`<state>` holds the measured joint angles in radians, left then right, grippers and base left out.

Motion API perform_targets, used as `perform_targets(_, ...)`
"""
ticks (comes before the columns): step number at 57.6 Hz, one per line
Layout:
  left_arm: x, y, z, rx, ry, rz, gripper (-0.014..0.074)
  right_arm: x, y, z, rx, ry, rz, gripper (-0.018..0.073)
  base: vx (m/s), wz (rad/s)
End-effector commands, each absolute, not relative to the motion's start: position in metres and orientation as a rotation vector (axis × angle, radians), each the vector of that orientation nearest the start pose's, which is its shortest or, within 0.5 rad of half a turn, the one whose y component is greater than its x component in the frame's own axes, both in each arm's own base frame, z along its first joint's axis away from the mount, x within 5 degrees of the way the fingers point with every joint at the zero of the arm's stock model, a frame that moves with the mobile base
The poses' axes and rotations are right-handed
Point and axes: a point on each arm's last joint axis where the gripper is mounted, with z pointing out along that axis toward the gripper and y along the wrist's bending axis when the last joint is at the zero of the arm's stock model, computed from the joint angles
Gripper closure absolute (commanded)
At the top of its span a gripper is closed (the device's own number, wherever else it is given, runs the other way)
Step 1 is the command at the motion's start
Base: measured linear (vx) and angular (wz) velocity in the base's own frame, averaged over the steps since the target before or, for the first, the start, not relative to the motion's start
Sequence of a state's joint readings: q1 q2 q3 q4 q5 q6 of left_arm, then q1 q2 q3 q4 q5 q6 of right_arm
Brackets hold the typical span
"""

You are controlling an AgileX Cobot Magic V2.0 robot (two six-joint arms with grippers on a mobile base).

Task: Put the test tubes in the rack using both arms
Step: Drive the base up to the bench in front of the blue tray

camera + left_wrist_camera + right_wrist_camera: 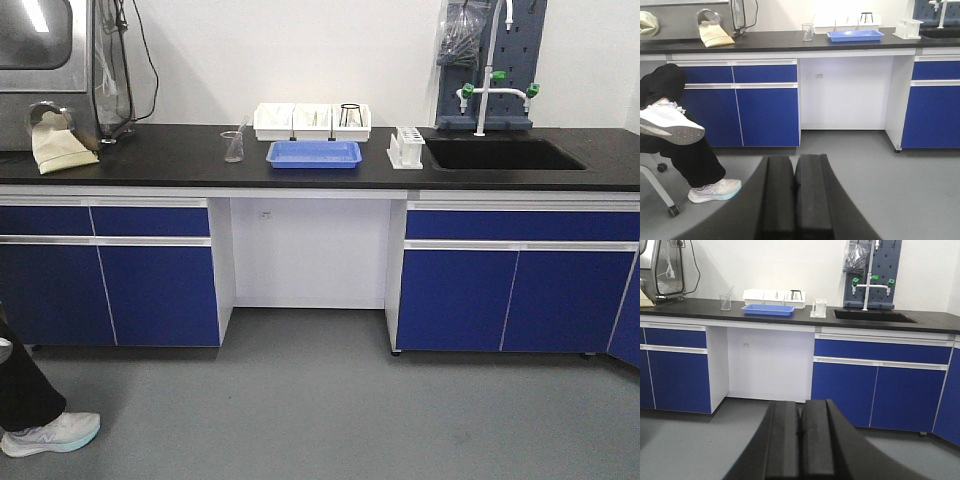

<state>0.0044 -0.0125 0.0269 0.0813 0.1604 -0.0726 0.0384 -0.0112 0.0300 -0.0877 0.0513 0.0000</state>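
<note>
White rack (406,148) upright on counter (180,150) beside sink (500,153)

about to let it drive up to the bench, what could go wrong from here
A person sits to the left; driving in could clip their legs. The rack stands right beside the sink; a nudge could tip it in. The beaker near the tray could be knocked over.

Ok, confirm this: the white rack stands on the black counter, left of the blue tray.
Wrong side. The front-facing view shows the white rack on the black counter right of the blue tray, beside the sink.
</note>
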Motion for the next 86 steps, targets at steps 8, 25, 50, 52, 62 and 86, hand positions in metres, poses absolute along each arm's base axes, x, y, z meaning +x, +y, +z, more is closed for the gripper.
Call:
perform_targets(8,0.0543,0.0008,0.2079,-0.014,1.538,0.003,0.0602,0.0565,0.0021,0.2018,-0.1,1.478,-0.052,0.0568,0.0,0.0)
perform_targets(25,0.0543,0.0008,0.2079,-0.014,1.538,0.003,0.0602,0.0565,0.0021,0.2018,-0.1,1.478,-0.052,0.0568,0.0,0.0)
perform_targets(50,0.0543,0.0008,0.2079,-0.014,1.538,0.003,0.0602,0.0565,0.0021,0.2017,-0.1,1.479,-0.052,0.0568,0.0,0.0)
perform_targets(52,0.0543,0.0008,0.2079,-0.014,1.538,0.003,0.0602,0.0565,0.0021,0.2018,-0.1,1.478,-0.052,0.0568,0.01,-0.01)
perform_targets(62,0.0543,0.0008,0.2079,-0.014,1.538,0.003,0.0602,0.0565,0.0021,0.2018,-0.1,1.478,-0.052,0.0568,0.03,-0.02)
perform_targets(86,0.0543,0.0008,0.2079,-0.014,1.538,0.003,0.0602,0.0565,0.0021,0.2018,-0.1,1.478,-0.052,0.0568,0.13,-0.05)
